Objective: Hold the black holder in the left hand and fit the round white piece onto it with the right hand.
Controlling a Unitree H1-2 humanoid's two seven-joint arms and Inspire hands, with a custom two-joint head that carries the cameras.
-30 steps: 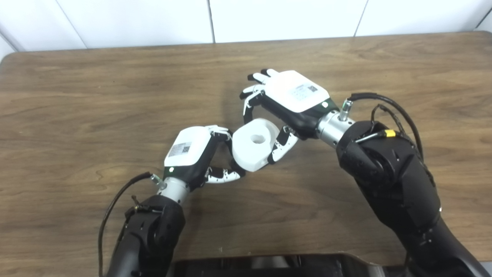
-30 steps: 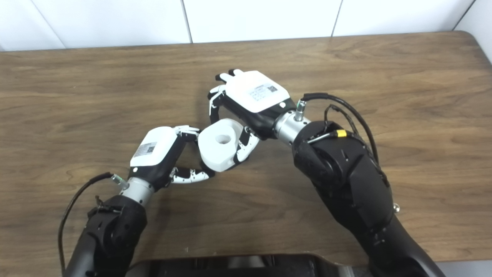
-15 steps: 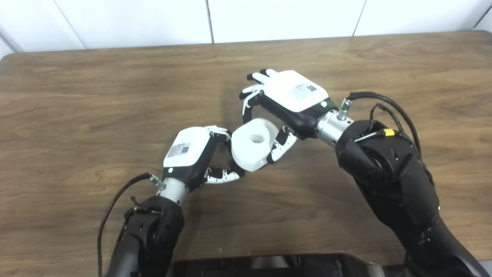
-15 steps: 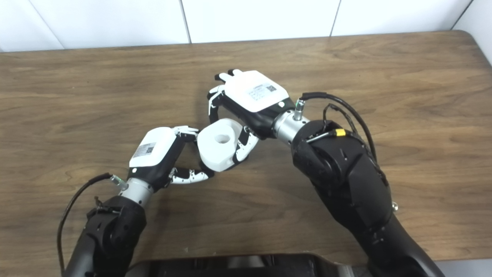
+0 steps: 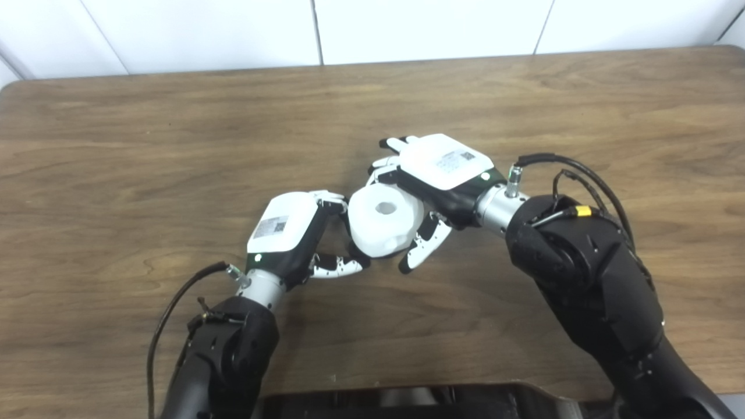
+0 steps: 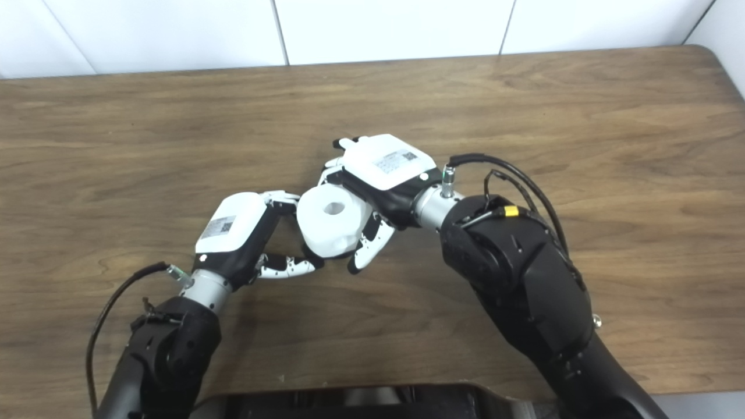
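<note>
The round white piece [image 5: 385, 219] is being gripped from the right by the right hand [image 5: 443, 174], bore pointing up. It is being pressed against the fingers [image 5: 333, 201] of the left hand [image 5: 288, 230], directly to its left and touching. The left hand is being kept curled, presumably on the black holder, which is hidden; only a dark sliver is being shown under the piece. No containers on the tabletop [image 5: 116, 163].

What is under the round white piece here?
Left hand fingers curl beneath the round white piece; a dark bit shows there. The black holder itself cannot be made out, being covered.
</note>
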